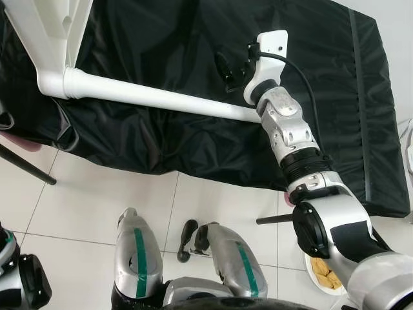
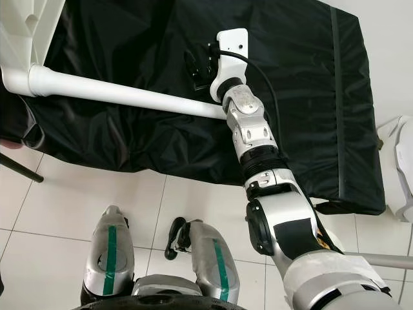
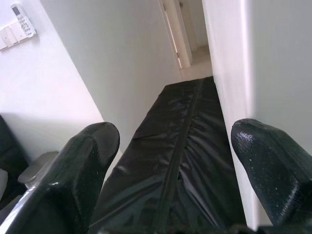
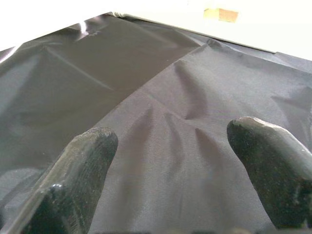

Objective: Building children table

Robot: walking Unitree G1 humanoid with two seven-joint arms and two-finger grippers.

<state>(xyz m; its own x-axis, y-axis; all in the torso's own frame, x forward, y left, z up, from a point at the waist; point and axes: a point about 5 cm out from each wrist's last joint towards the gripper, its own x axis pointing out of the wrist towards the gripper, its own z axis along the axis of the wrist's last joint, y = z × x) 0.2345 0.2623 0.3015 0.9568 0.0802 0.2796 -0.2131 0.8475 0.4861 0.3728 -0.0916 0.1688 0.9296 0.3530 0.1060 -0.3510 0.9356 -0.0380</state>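
A white table leg (image 1: 161,97), already joined at its thick end to the white table top (image 1: 48,32) at the upper left, lies across a black sheet-covered bed (image 1: 335,84) as the robot's right arm reaches over it, its wrist crossing the leg's free end. The right gripper (image 1: 227,72) hovers just above the black fabric a little beyond the leg, its two black fingers (image 4: 273,165) spread wide and holding nothing. The left gripper (image 3: 170,195), likewise spread and empty, is raised beside a white panel, looking along the length of the bed. Judging by the layout, the step in hand is securing the leg to the top: a good approach would draw the right gripper back over the round shaft, close squarely across it near the free end, and brace the top with the left so the joint turns or seats without the whole piece sliding on the slippery sheet
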